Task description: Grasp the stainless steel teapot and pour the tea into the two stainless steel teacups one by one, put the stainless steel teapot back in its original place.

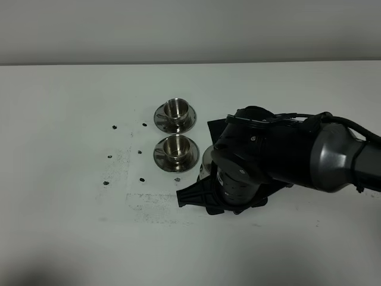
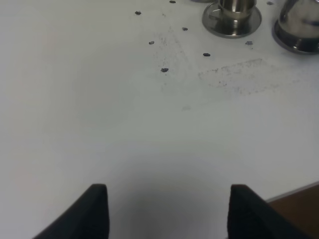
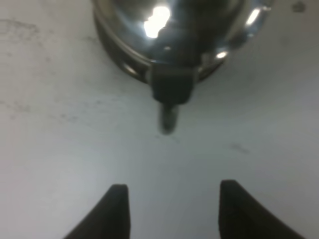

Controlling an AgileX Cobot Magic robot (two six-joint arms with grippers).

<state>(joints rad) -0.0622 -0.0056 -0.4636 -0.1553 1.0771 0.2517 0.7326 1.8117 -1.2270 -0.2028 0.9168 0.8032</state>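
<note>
Right wrist view: my right claw [image 3: 173, 185] gapes empty, facing the teapot [image 3: 169, 30]; my left claw [image 2: 169, 186] is spread too.

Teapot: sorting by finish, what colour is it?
Mirror-shiny silver teapot, clearest in the right wrist view.

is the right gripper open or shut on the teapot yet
Open. The right gripper has its jaws apart with only table between them; the teapot lies ahead, ungrasped.

Lab test bench, plain white tabletop [image 1: 59, 179], small black marks [image 1: 114, 127]
</note>
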